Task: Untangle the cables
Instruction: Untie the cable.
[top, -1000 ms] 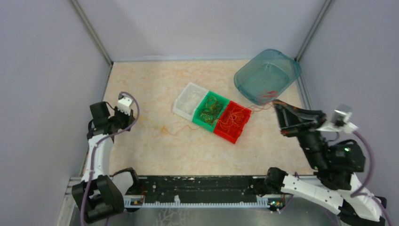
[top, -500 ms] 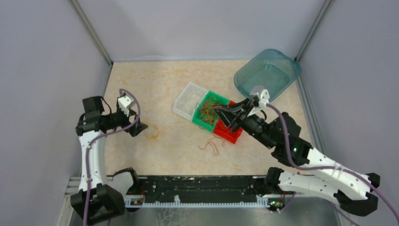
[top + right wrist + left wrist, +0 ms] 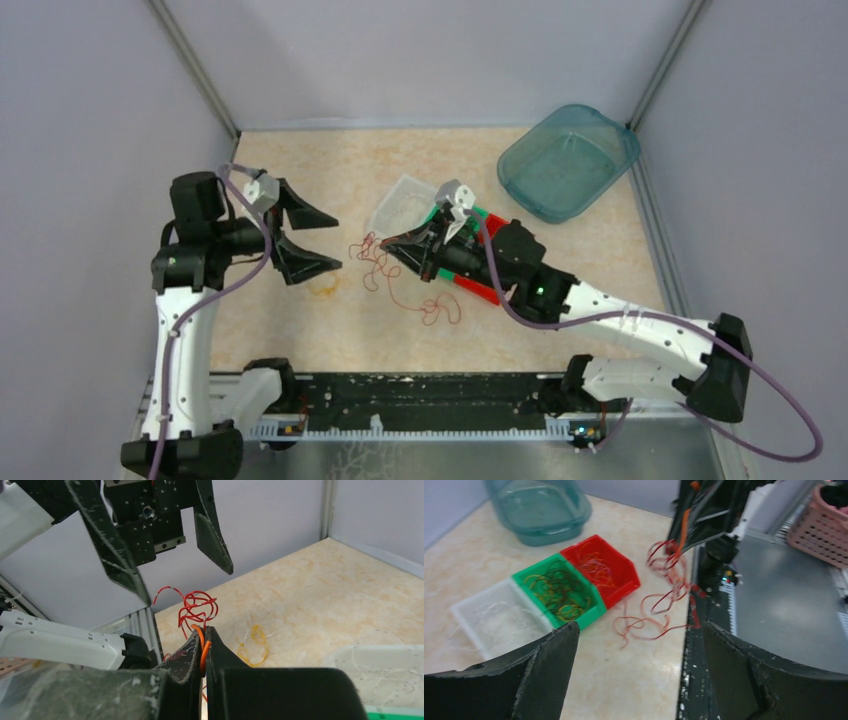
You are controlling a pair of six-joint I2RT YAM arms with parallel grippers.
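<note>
We judge the main risk to be a bad grab. The left gripper (image 3: 336,242) faces the cables (image 3: 196,606) with its jaws wide apart. If it closes on the whole red clump rather than one loop, pulling would tighten the knot instead of freeing it. The right gripper (image 3: 204,642) is clamped on only a strand or two (orange and red, as far as we can tell), so a sharp tug could also slip the bundle out. The loose ends trail on the table on the near side of the green bin (image 3: 564,592) and might snag its neighbour, the red bin (image 3: 604,570).

The right arm stretches across the bins. Its gripper is held off the table just left of the green bin, with the clump dangling from it. The left arm is raised, its gripper level and pointing toward the green bin, near the clump but not touching it.
</note>
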